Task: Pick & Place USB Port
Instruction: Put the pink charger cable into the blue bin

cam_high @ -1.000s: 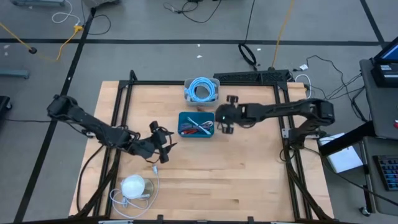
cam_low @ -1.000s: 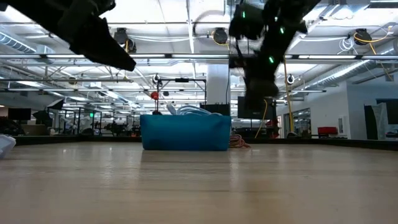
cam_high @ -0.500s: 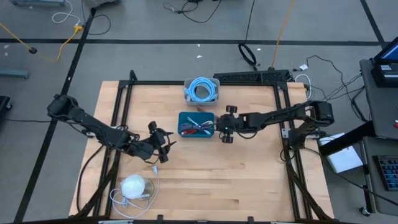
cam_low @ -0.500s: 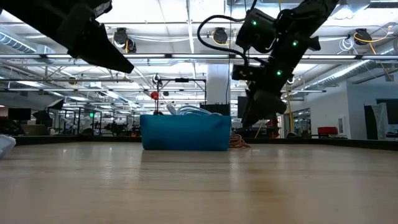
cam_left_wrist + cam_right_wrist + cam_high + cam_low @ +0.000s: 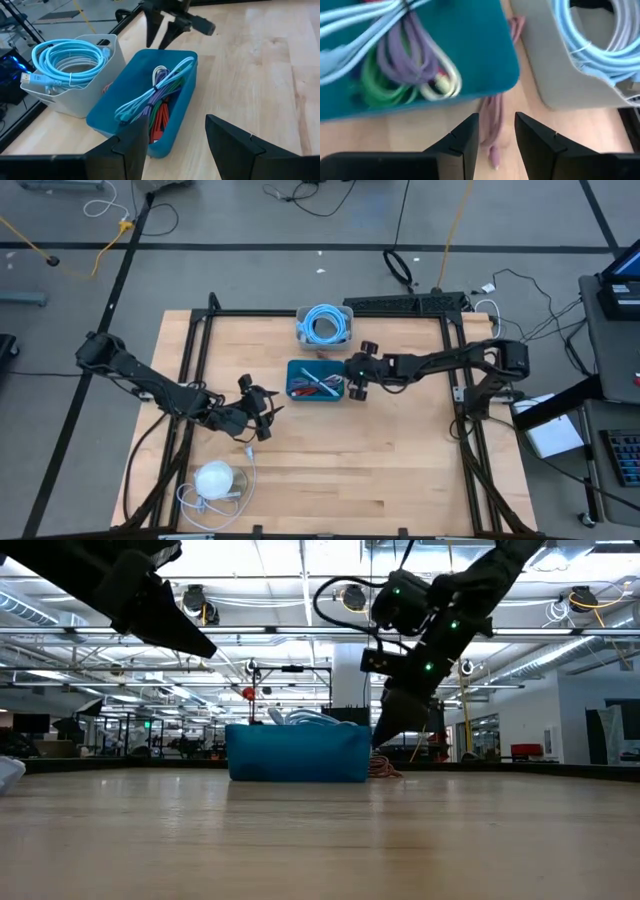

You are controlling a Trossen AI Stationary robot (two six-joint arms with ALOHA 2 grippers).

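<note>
A pink cable lies on the table in the gap between the teal bin and the grey bin; its plug end points toward my right gripper. My right gripper is open, its fingers standing on either side of that plug end, above the table beside the teal bin's right wall. In the low view it hovers clear of the wood, slanting down. My left gripper is open and holds nothing, left of the teal bin.
The teal bin holds bundled light blue, purple, green and red cables. The grey bin behind it holds a coiled light blue cable. A white round object with a white cord lies near the table's near left. Bare wood lies to the right and near.
My right gripper has come down toward the table and drawn in toward the teal bin's right side, tipping so its fingers slant down at the gap beside the bin. Its fingers stayed open. The left arm kept still.
</note>
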